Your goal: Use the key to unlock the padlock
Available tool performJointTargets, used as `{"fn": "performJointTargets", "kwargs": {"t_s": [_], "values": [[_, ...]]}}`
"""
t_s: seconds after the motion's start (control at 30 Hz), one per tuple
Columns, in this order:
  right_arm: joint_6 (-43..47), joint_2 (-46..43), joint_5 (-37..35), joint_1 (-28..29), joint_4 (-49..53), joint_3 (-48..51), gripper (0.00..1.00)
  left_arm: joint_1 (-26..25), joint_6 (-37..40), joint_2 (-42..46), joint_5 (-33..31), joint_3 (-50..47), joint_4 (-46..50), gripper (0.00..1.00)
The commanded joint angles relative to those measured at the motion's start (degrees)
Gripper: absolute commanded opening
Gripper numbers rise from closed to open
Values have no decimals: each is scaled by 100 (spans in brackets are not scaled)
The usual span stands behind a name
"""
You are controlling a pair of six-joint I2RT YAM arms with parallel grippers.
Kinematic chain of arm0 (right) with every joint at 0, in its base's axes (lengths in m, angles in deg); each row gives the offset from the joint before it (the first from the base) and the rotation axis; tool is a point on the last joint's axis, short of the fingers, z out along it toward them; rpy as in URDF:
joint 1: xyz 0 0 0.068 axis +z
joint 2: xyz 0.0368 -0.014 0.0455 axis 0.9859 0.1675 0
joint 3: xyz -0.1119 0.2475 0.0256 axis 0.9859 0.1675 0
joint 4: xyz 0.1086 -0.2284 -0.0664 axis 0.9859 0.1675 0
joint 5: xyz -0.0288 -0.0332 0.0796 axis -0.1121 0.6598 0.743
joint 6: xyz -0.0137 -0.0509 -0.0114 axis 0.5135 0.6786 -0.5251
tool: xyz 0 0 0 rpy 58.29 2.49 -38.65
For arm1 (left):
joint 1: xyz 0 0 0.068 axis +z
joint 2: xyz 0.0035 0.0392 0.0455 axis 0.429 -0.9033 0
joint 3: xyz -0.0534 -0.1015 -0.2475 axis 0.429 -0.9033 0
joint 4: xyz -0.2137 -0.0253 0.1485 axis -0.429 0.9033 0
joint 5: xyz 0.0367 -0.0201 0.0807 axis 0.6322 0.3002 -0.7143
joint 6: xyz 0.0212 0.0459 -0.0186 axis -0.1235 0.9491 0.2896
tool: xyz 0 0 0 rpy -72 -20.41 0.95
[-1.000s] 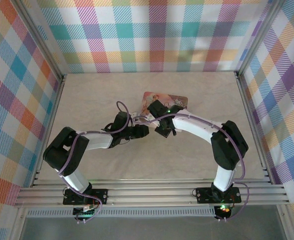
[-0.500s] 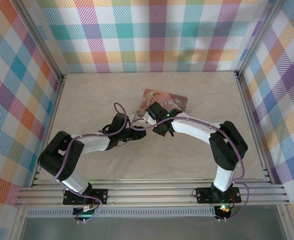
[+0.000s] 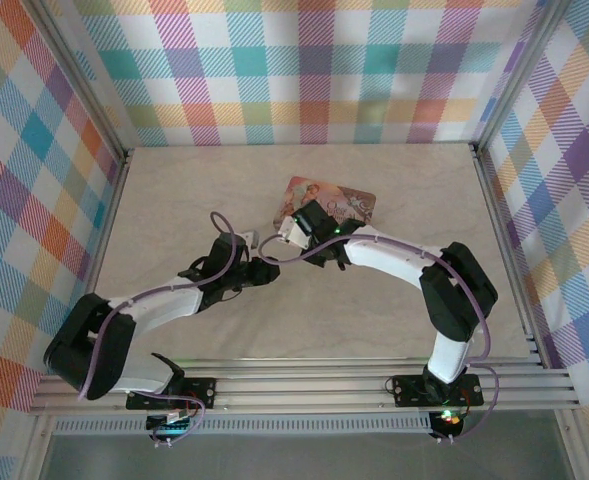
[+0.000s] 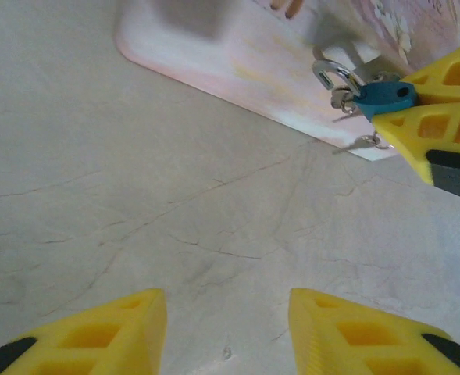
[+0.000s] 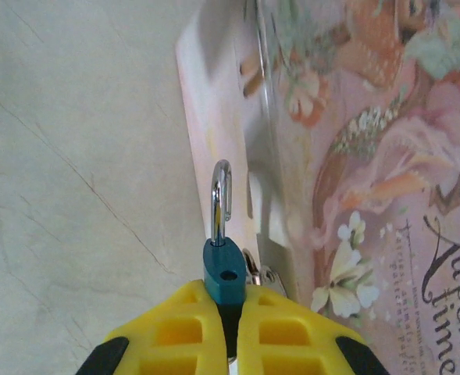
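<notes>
Teal padlock [image 5: 225,273] clamped tight in right gripper [image 5: 230,301] at 8 o'clock edge of pink book [image 3: 352,200] in top view, key [image 4: 360,143] beside it; left gripper [image 4: 226,312] spread wide over table [image 4: 175,203], padlock at 2 o'clock.

Bright, even light is falling from overhead onto the pale worktop [image 3: 174,200], and the arms [image 3: 394,255] are throwing only faint, soft shadows. In the left wrist view the left hand [image 4: 226,308] and the pink book [image 4: 237,62] are blurring towards the edges. In the right wrist view the padlock [image 5: 224,269] is showing crisp, its shackle catching a small glint.
</notes>
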Motion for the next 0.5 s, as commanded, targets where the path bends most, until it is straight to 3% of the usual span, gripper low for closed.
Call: {"fn": "performJointTargets", "kwargs": {"t_s": [0.0,0.13,0.2,0.3,0.47], "values": [[-609,-107,619,34,135,-502,0,50,87,337,-559,66,766,49],[-1407,-439,859,30,244,-456,0,51,167,571,-938,227,1347,58],[-1743,-628,918,3,373,-390,0,59,224,662,-999,264,1489,80],[-2170,-899,924,-147,643,-290,0,59,301,722,-982,351,1641,100],[-2939,-1489,1129,-769,909,-93,0,59,346,658,-969,543,1787,100]]}}
